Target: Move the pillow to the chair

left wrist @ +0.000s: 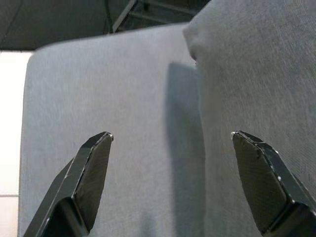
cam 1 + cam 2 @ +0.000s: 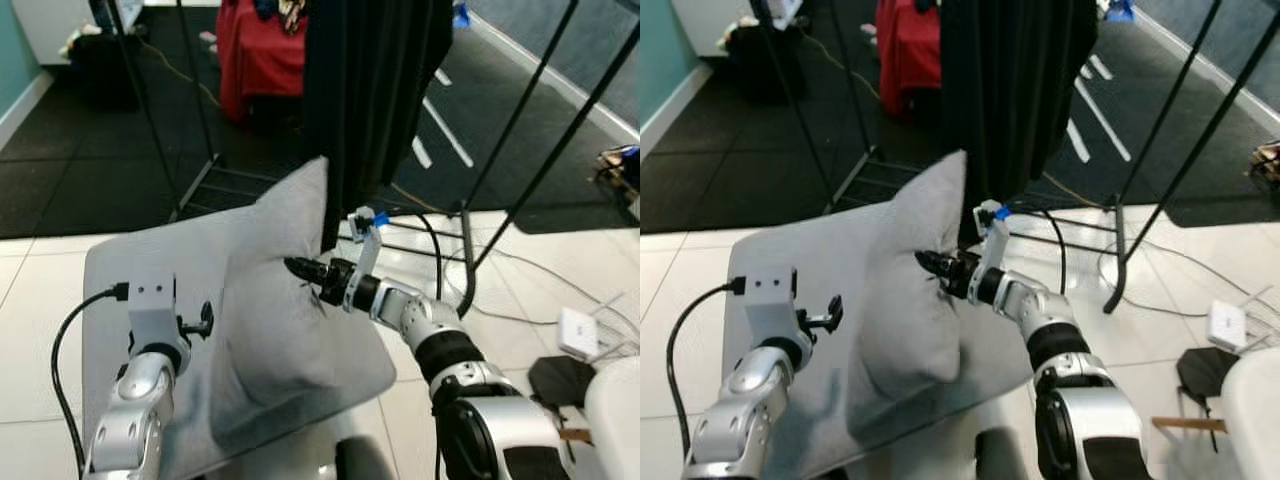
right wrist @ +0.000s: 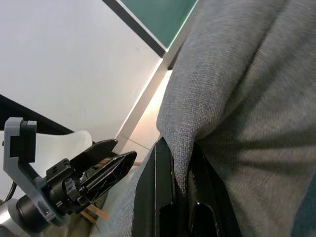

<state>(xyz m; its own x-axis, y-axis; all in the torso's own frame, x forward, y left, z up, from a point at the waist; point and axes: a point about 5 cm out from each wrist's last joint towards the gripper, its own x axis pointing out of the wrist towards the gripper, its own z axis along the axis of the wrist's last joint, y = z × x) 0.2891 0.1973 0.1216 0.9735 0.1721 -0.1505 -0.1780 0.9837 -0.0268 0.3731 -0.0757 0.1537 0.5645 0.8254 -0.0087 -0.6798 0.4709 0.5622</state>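
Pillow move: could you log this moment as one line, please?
right gripper: shut on pillow | left gripper: open beside it | pillow above grey chair seat

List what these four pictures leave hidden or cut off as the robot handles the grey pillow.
- Pillow: its far face, head views, hidden by its own bulk.
- Right gripper: one fingertip hidden behind pillow fabric, head views.
- Grey seat: near edge cut off by the frame, hidden behind the left gripper arm.
- Black hanging cloth: top cut off.
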